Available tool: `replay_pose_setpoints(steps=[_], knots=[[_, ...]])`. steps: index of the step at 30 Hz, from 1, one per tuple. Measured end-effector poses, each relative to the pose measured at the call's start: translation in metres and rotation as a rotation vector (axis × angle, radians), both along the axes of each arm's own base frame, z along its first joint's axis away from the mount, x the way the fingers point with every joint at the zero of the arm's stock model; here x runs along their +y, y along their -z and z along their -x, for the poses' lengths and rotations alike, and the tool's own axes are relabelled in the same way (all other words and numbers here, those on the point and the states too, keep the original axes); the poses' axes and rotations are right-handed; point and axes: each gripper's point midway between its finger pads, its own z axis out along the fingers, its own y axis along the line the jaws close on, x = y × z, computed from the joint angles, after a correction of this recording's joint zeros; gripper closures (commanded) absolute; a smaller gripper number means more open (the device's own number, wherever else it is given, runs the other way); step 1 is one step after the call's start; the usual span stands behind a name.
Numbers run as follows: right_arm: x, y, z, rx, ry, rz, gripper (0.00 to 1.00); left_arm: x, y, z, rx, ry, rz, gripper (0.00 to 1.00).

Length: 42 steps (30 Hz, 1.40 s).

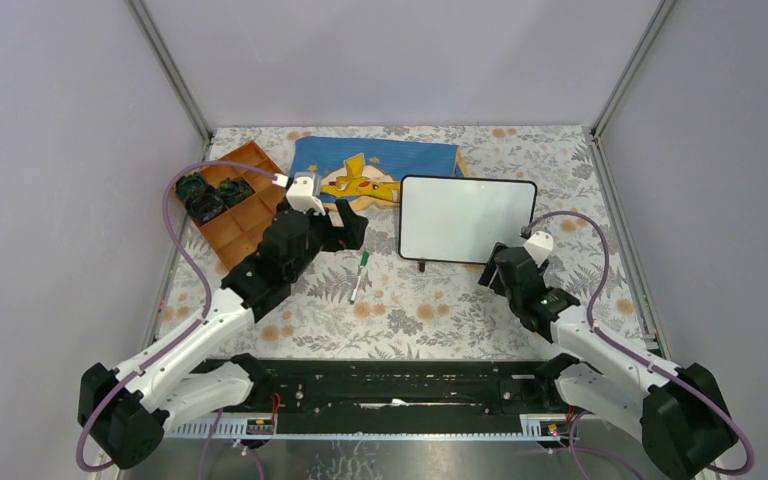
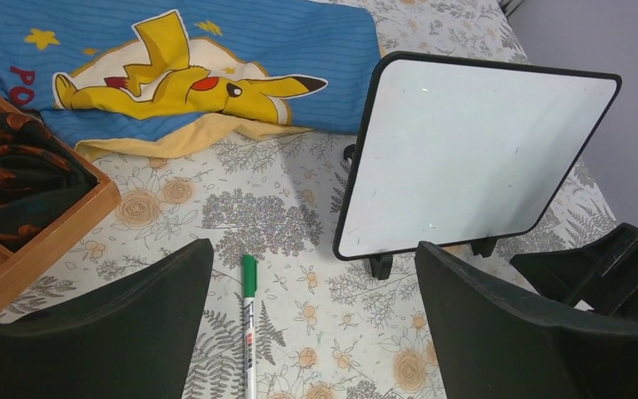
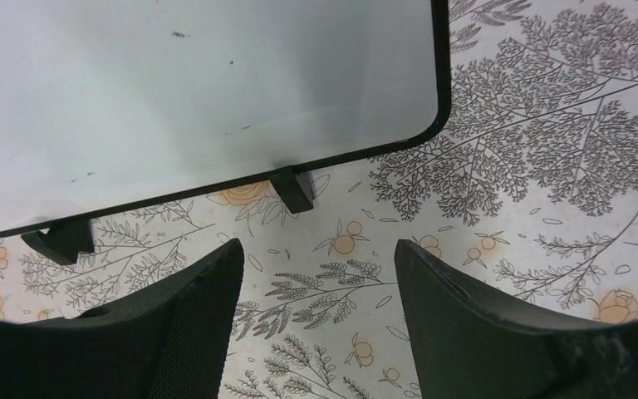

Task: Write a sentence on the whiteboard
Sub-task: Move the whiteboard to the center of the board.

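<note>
The whiteboard (image 1: 467, 218) stands on little black feet right of centre, its white face (image 2: 473, 150) bare apart from a few specks; no sentence shows on it. A green-capped marker (image 1: 360, 277) lies flat on the floral tablecloth to its left. My left gripper (image 1: 352, 232) hovers open above the marker's cap end, and in the left wrist view the marker (image 2: 249, 324) lies close to the left finger, with nothing held. My right gripper (image 3: 318, 247) is open and empty just in front of the whiteboard's (image 3: 191, 91) near right corner and one foot (image 3: 292, 189).
A blue Pikachu cloth (image 1: 375, 170) lies behind the board and marker. A brown compartment tray (image 1: 250, 225) with dark items (image 1: 205, 195) sits at the back left, beside my left arm. Enclosure walls and metal posts bound the table on three sides.
</note>
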Motion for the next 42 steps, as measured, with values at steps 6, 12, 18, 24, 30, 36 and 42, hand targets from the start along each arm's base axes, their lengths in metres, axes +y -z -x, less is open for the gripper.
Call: replay_pose_setpoints(steps=[6,12,18,24,30,36,42], knots=[[0.007,0.014,-0.005,0.029,-0.029,-0.001,0.36,-0.003,0.010,-0.002,0.023,0.008,-0.020,0.01],[0.010,0.022,-0.012,0.035,-0.049,0.018,0.41,-0.004,0.016,-0.003,0.037,0.012,-0.030,0.01],[0.011,0.038,-0.013,0.079,-0.062,0.056,0.45,-0.005,0.016,-0.002,0.038,0.017,-0.029,0.01],[0.011,0.048,-0.017,0.112,-0.072,0.092,0.48,-0.005,0.015,-0.002,0.036,0.017,-0.027,0.01],[0.015,0.047,-0.027,0.103,-0.085,0.107,0.51,-0.006,0.015,-0.001,0.037,0.023,-0.025,0.01],[0.017,0.049,-0.032,0.104,-0.091,0.120,0.55,-0.006,0.015,-0.001,0.038,0.027,-0.024,0.01],[0.016,0.055,-0.031,0.122,-0.097,0.137,0.67,-0.008,0.015,0.000,0.038,0.033,-0.023,0.01]])
